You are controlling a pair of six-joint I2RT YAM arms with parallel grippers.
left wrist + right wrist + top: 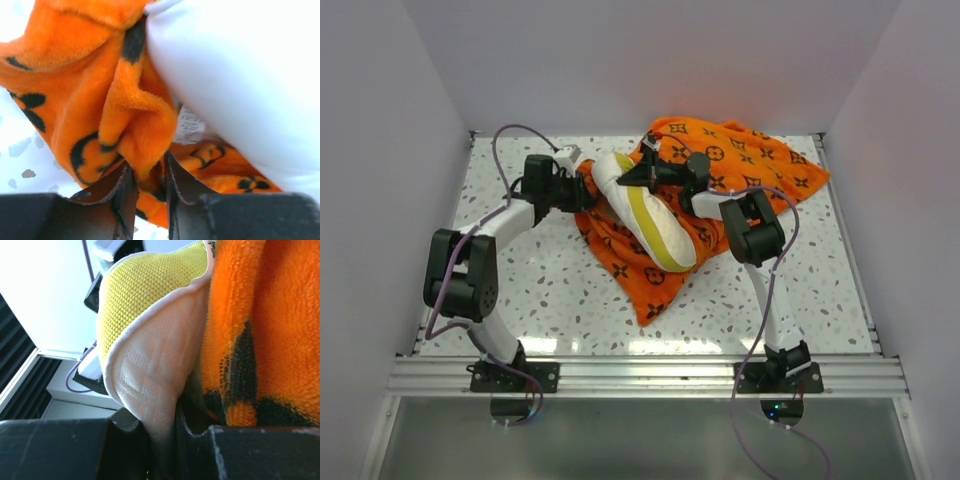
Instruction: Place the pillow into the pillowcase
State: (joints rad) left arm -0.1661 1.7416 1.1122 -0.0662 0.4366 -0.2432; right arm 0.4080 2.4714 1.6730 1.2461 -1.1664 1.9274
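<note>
- Setting: robotics lab test cell, not a domestic room.
- Enclosure: plain white walls point(380, 150) box in the work surface on three sides.
- Surface: speckled terrazzo-pattern table point(550, 300).
- Mounting: aluminium extrusion rail point(650, 375) along the near edge, carrying the left arm base point(510, 375) and right arm base point(782, 372).
- Wiring: exposed purple cables point(497, 150) run along the arms.

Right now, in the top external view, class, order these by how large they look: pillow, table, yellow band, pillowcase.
1. table
2. pillowcase, bunched and partly covered by the pillow
3. pillow
4. yellow band, only a strip on the pillow
No two look close in size.
</note>
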